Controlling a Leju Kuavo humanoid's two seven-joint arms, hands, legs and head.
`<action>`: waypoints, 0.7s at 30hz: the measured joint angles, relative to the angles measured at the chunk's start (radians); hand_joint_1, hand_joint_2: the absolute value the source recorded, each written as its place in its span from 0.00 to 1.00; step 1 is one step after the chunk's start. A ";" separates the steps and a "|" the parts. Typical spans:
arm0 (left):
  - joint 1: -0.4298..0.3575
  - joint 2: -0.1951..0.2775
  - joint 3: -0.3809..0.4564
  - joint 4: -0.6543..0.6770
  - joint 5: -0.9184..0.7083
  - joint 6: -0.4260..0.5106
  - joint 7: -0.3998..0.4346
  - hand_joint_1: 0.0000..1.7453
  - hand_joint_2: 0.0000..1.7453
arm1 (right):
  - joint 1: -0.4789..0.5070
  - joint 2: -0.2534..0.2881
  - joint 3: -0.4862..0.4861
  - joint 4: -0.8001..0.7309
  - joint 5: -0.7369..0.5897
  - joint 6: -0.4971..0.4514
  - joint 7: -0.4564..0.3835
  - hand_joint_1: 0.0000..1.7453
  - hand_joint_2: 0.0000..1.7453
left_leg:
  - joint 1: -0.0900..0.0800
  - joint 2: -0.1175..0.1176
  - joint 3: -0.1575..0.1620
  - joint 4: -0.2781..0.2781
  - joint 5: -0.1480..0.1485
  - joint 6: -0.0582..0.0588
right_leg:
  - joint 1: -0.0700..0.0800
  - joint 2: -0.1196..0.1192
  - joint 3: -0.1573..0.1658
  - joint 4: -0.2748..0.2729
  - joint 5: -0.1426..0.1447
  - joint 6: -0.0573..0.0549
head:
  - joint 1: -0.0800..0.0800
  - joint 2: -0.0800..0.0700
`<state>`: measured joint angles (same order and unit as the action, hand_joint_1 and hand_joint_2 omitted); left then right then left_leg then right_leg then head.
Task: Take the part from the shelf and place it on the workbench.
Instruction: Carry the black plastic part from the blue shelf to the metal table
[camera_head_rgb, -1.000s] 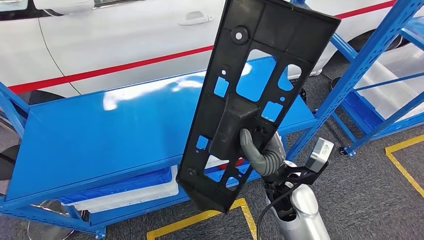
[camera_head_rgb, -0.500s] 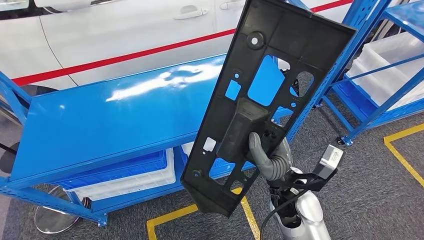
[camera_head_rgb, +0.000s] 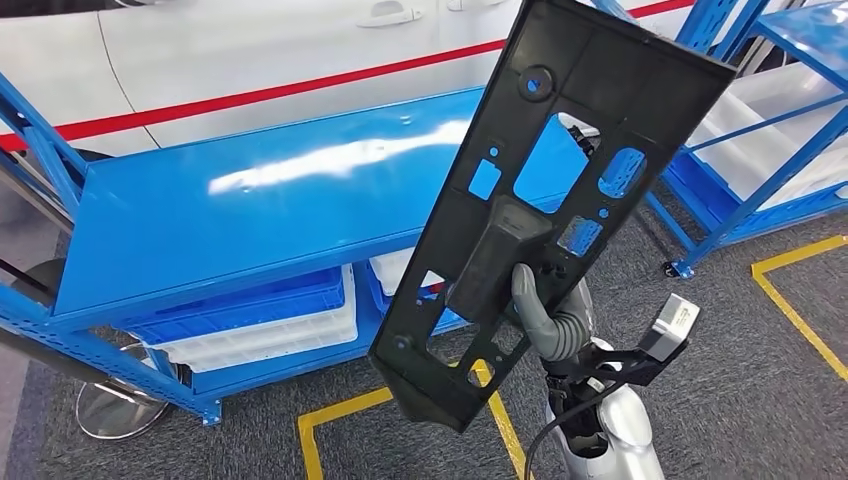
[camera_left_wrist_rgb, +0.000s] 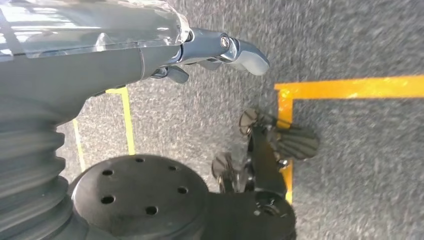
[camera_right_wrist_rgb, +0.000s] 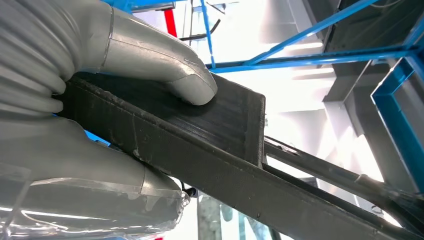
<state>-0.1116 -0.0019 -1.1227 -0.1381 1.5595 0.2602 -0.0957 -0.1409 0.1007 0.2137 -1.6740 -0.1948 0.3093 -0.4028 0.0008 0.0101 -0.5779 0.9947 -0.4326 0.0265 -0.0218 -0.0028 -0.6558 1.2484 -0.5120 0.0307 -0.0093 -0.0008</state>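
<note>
Above the floor, in front of the blue tabletop (camera_head_rgb: 230, 220), the right hand (camera_head_rgb: 545, 320) holds the part (camera_head_rgb: 555, 190), a long black plastic panel with cut-outs, tilted so its upper end leans away and to the right. The part is already off the shelf, so the step in hand looks like the carry: taking it away from the tabletop, which lies to the left and beyond the panel with its glossy top bare. A white car (camera_head_rgb: 250, 50) stands behind it, and white bins (camera_head_rgb: 260, 335) sit on the level beneath.

The next move calls for keeping the panel gripped and carrying it further back from the blue surface. Its length is a risk: the upper corner reaches close to the blue rack (camera_head_rgb: 740, 130) on the right, so it should be kept away from those uprights.

The right hand is clamped on the raised box-shaped boss near the panel's lower middle; the right wrist view shows the thumb (camera_right_wrist_rgb: 165, 65) pressed on one face of the boss (camera_right_wrist_rgb: 220, 125) and fingers wrapped below it.

The left hand (camera_left_wrist_rgb: 220, 50) hangs over the carpet, fingers apart, holding nothing.
</note>
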 joint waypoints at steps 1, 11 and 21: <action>0.000 0.000 0.000 0.000 0.000 0.000 0.000 0.00 1.00 | 0.000 0.000 0.000 0.000 0.000 0.000 0.000 1.00 1.00 | 0.000 0.000 -0.014 0.010 0.004 -0.004 | -0.001 0.000 0.048 -0.065 0.011 0.000 | 0.000 0.000; 0.002 0.001 0.000 0.000 0.000 -0.020 -0.011 0.00 1.00 | 0.001 0.011 -0.003 0.002 0.008 -0.008 0.030 1.00 1.00 | 0.008 -0.004 -0.111 0.222 -0.143 -0.058 | 0.009 -0.003 0.079 -0.219 0.043 -0.064 | -0.002 0.000; 0.002 -0.023 -0.010 0.000 -0.003 -0.016 0.040 0.00 1.00 | 0.063 0.005 -0.021 0.004 0.022 -0.039 0.039 1.00 1.00 | -0.002 -0.006 0.111 -0.010 -0.092 -0.023 | 0.012 -0.006 0.005 -0.218 0.123 -0.030 | -0.001 0.000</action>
<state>-0.1098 -0.0248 -1.1325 -0.1377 1.5565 0.2440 -0.0557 -0.0779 0.1061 0.1930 -1.6701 -0.1733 0.2700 -0.3639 -0.0007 0.0039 -0.4671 0.9845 -0.5244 0.0032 -0.0093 -0.0085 -0.6508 1.0303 -0.3886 0.0009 -0.0102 -0.0008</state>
